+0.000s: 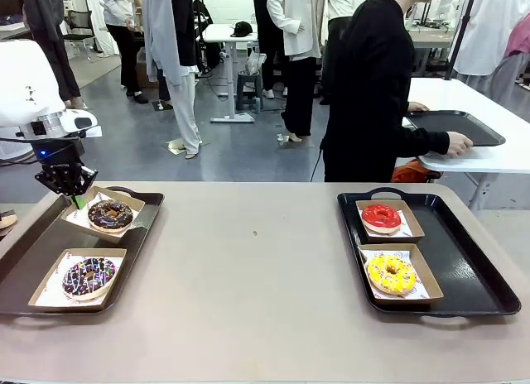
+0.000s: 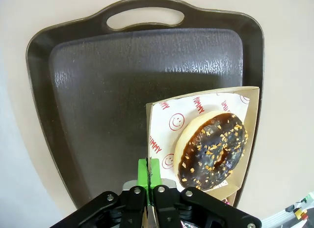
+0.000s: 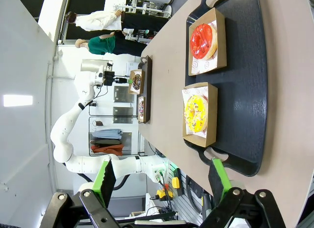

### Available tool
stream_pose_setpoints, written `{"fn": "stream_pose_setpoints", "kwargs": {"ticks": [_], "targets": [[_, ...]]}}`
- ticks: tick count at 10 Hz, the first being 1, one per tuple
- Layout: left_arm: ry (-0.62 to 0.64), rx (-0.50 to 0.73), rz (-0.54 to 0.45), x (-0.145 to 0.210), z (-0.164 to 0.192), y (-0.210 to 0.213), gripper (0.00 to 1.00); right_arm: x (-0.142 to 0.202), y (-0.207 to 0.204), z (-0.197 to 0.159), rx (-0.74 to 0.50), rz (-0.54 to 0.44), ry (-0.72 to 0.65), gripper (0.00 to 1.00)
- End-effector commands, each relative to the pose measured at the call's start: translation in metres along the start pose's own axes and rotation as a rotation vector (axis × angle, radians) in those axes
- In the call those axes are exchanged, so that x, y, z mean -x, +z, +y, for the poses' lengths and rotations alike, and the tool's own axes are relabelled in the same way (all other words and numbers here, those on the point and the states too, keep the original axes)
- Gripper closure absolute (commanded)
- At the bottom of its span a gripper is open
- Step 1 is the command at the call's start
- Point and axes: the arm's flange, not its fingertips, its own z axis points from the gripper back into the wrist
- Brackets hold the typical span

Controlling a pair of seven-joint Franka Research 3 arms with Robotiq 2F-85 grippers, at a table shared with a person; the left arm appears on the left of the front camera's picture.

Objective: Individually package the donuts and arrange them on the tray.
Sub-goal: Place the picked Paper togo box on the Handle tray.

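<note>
Donuts: chocolate nut-topped donut point(image 2: 212, 150) in cardboard box point(image 2: 251, 139), left gripper point(image 2: 148, 170) pinching box edge; right gripper point(image 3: 162, 179) wide, holding nothing.

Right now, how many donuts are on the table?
4: chocolate nut-topped donut and purple-sprinkled chocolate donut boxed on the left tray; red donut and yellow donut boxed on the right tray.

arms: white rounded shells, black cabling
left gripper point(image 2: 148, 176): black linkage, green pads, silver screws
person point(image 1: 377, 86): black long sleeves
</note>
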Motion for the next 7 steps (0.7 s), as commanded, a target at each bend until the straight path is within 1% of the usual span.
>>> {"fn": "stream_pose_setpoints", "kwargs": {"ticks": [1,4,7], "targets": [[0.03,-0.012,-0.022,-0.005,-0.003,-0.002,0.99,0.002,0.0,0.002,0.005,0.0,-0.009,0.0],[0.063,-0.004,-0.035,-0.01,-0.004,-0.014,0.99,0.002,0.0,0.002,0.005,0.0,-0.009,0.0],[0.067,-0.004,-0.031,-0.016,-0.01,-0.019,0.99,0.002,0.0,0.002,0.005,0.0,-0.009,0.0]]}}
